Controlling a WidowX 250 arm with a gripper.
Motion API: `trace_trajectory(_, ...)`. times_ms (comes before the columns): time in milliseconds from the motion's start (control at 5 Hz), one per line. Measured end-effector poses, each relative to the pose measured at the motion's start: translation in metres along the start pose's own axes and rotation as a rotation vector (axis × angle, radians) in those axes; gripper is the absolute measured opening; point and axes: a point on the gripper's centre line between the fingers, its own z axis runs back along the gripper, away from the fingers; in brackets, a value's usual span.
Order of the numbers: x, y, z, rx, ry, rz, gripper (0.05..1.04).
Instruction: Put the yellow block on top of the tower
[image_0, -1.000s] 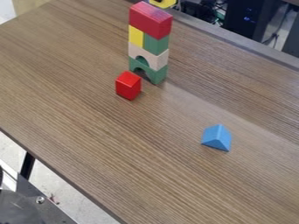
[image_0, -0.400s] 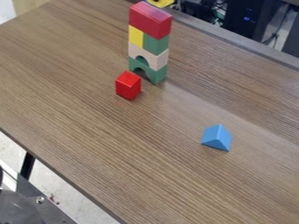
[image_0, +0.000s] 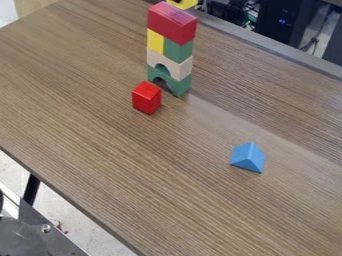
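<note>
Yellow block (image_0: 184, 5), placement apparently pending: I should centre it above the tower (image_0: 176, 50), then lower; my hand's state, cannot tell.

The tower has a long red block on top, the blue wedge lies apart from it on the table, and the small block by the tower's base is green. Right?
Not quite: in the camera view, the small block is red, not green. The long red block does top the tower, and the blue wedge lies apart.
</note>
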Motion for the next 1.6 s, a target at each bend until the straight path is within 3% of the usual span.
trace_trajectory(600, 0.001, 0.003, -0.009, 0.016, -0.014, -0.006, 0.579)
trace_trajectory(800, 0.002, 0.003, -0.009, 0.018, -0.019, -0.006, 0.659)
trace_trajectory(1000, 0.002, 0.004, -0.009, 0.02, -0.017, -0.006, 0.952)
trace_trajectory(1400, -0.002, 0.002, -0.005, 0.011, 0.008, -0.001, 0.999)
trace_trajectory(1600, -0.006, -0.007, 0.013, -0.042, 0.046, 0.002, 0.999)
